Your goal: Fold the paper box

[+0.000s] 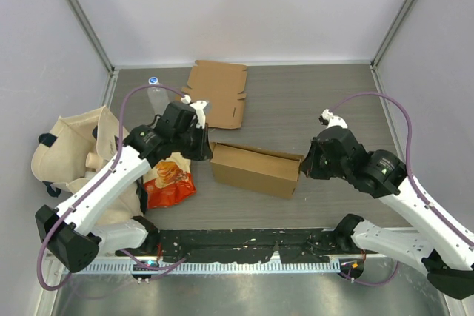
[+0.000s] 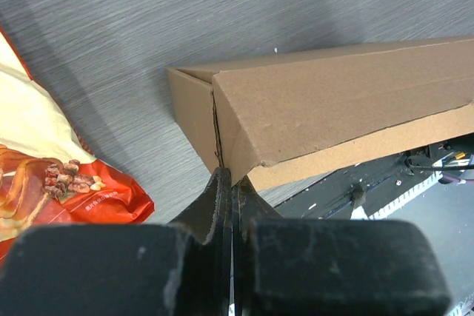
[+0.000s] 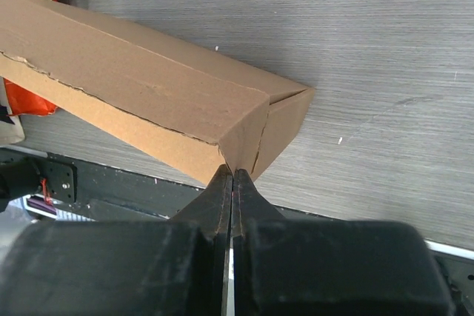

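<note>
Evidently the box (image 1: 255, 169) is held up above the worktop (image 1: 311, 101) centre, steadied endwise: left claw (image 1: 206, 147) is pressing at its 9 o'clock end, right claw (image 1: 304, 166) at 3 o'clock, each pressed together, seemingly pinching the cardboard there.

box (image 1: 255, 169): above desk centre
sheet (image 1: 217, 94): behind box, near far edge
snack bag (image 1: 169, 179): left of box
tote (image 1: 70, 153): left edge
bottle (image 1: 157, 95): left of sheet

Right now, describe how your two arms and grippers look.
The left arm and right arm have white shells with black joints; a purple cable loops along each. The left gripper and right gripper are black, with narrow tapered fingers showing scuffs and chipped paint.
</note>
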You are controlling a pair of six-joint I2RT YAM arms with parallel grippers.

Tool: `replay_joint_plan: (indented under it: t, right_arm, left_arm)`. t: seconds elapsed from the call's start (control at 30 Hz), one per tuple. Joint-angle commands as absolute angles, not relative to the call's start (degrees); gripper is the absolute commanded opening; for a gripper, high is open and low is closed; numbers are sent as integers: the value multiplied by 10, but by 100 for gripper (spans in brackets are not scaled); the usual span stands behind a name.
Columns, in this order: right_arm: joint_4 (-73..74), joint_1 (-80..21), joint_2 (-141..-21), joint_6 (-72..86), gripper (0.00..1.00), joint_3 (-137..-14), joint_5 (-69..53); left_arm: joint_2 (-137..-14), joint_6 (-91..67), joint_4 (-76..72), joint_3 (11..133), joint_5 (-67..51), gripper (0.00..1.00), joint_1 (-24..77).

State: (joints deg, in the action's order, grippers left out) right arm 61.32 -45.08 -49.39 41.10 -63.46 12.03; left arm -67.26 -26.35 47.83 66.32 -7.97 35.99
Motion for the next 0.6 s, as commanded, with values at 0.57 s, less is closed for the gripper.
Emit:
replay_joint_plan:
  t: [0.57]
  right_arm:
    - [526,-345,-475,432,1,-628,-54]
  left_arm:
    - [-679,-262,489,638,-59,0,387]
